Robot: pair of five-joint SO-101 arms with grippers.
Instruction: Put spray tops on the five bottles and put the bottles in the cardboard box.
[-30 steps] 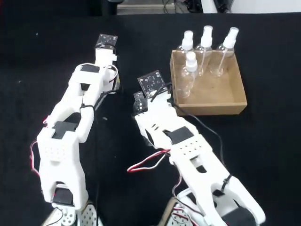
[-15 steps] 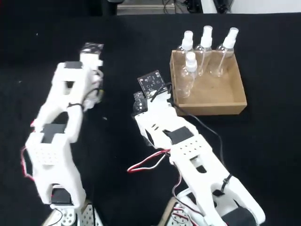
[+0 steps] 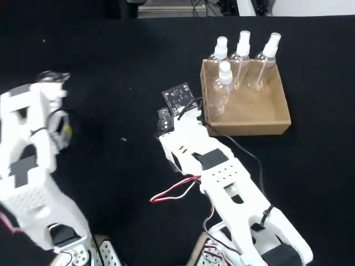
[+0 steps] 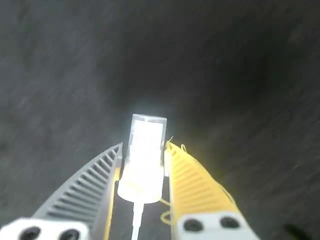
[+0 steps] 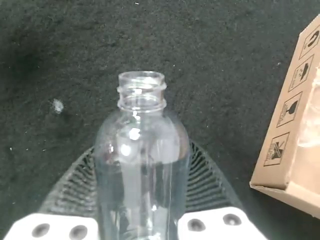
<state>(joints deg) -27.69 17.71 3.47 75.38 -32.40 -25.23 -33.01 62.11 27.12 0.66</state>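
My left gripper (image 4: 144,152) is shut on a white spray top (image 4: 145,150), held over bare black cloth; its thin tube points back toward the wrist. In the high view the left arm (image 3: 30,149) stands at the table's far left. My right gripper (image 5: 143,155) is shut on a clear bottle (image 5: 141,130) with an open neck and no top. The right arm (image 3: 194,149) sits mid-table, just left of the cardboard box (image 3: 277,113). Several bottles with spray tops (image 3: 222,83) stand inside the box.
Black cloth (image 3: 122,61) covers the whole table. A corner of the cardboard box (image 5: 292,130) lies close beside the held bottle. Red and black cables (image 3: 172,191) hang by the right arm's base. A wide gap separates the two arms.
The left arm has swung far to the left, away from the right gripper, carrying the spray top. The right arm and its bottle have stayed still.
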